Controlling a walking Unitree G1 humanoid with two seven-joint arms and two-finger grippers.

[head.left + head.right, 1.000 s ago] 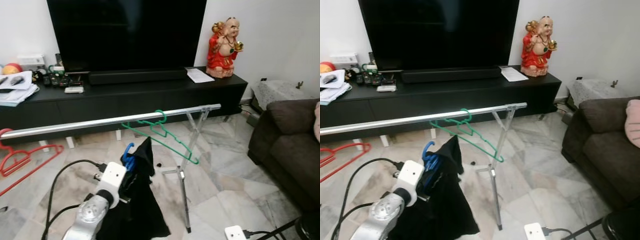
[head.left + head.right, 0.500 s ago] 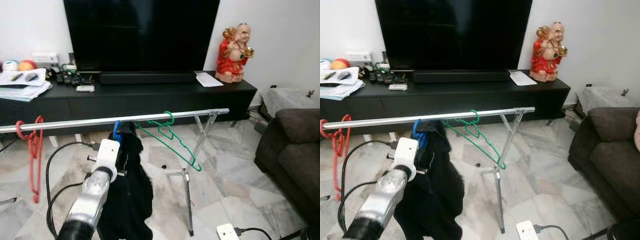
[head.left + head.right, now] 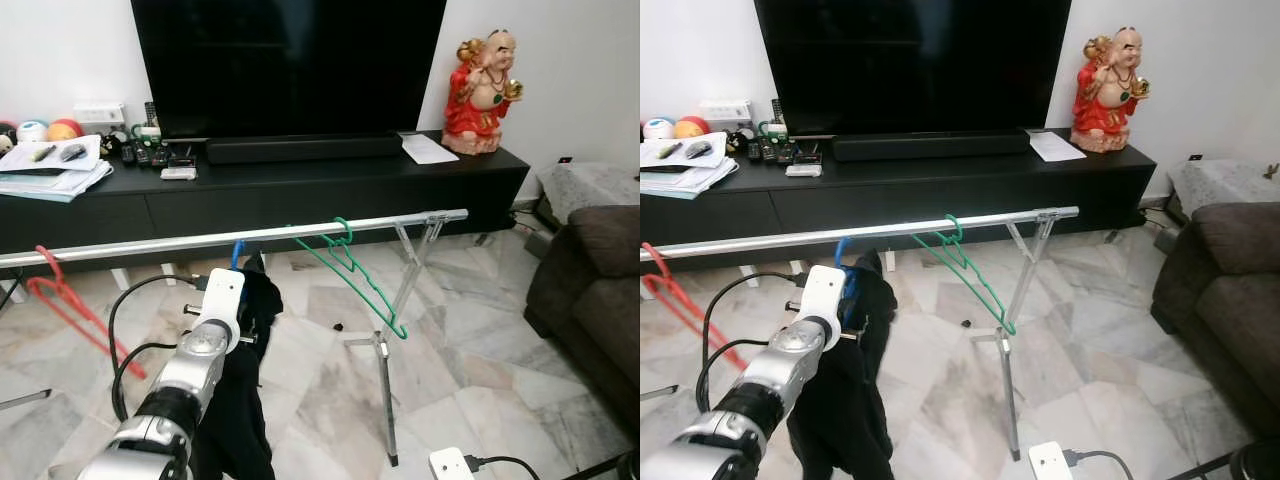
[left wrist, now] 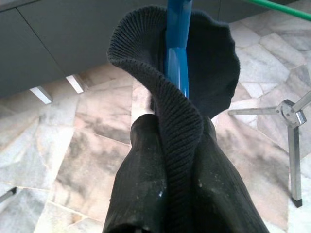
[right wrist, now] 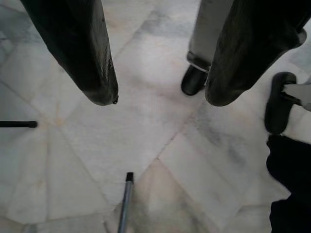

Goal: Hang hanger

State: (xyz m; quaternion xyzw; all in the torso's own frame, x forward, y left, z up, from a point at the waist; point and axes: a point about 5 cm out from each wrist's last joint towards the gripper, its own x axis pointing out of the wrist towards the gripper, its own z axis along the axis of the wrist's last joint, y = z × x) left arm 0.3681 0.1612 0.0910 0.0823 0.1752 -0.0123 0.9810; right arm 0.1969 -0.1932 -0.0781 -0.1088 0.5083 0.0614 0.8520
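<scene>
A blue hanger carries a black knit garment. My left gripper is shut on it just under the silver rail. In the left wrist view the ribbed collar lies pinched between my fingers. The blue hook curves up to the rail but is not hooked over it. A green hanger hangs further right on the rail. My right gripper hangs open over the marble floor.
A red hanger hangs askew at the rail's left end. The rack's crossed legs stand on the right. Behind are a black TV console and a red statue. A dark sofa is at right, my right gripper's white camera housing at the bottom edge.
My left gripper has moved the blue hanger with the garment towards the rail. The red hanger has swung. The camera view has shifted.
</scene>
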